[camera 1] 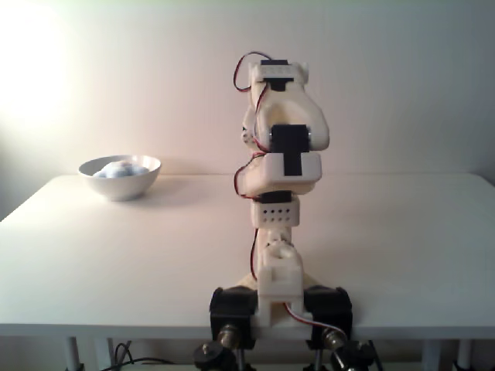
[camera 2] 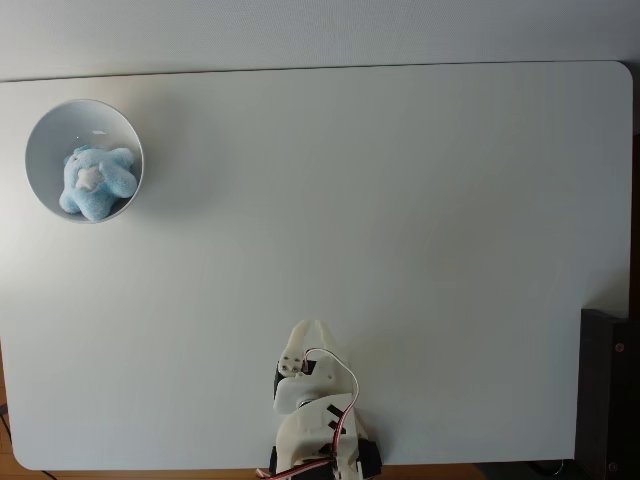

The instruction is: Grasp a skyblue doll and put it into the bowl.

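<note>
the skyblue doll (camera 2: 95, 183) is lying inside the bowl (camera 2: 45, 135), a fluffy pale blue lump with stubby limbs spreading outward and a whitish patch near its middle. in a fixed view its top (camera 1: 120, 169) is peeking just above the rim. the bowl (camera 1: 124, 188), round, glossy and white, is sitting upright at the far left corner of the tabletop.

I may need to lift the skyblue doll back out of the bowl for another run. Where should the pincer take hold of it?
Probably from straight above. The skyblue doll lies inside the bowl, whose wall blocks any sideways approach. Pinch across its rounded fluffy middle, where the plush should compress, rather than a stubby limb.
</note>
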`<state>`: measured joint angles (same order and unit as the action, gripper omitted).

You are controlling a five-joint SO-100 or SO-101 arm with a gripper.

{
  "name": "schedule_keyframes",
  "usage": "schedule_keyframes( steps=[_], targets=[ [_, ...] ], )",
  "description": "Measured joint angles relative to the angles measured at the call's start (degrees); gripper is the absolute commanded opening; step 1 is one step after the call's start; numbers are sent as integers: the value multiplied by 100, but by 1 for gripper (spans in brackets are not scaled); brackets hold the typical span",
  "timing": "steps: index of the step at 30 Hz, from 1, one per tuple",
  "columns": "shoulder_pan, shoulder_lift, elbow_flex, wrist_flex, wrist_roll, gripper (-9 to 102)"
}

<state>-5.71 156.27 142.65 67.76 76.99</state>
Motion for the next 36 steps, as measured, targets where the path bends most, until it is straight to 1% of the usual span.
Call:
schedule_keyframes(
  steps=[8, 12, 21, 36],
  targets=[
    [448, 1248, 1327, -9, 0, 0],
    [457, 2004, 1793, -9, 0, 0],
    [466, 2197, 2522, -53, 0, 0],
    [466, 2215, 2549, -53, 18, 0]
  ],
)
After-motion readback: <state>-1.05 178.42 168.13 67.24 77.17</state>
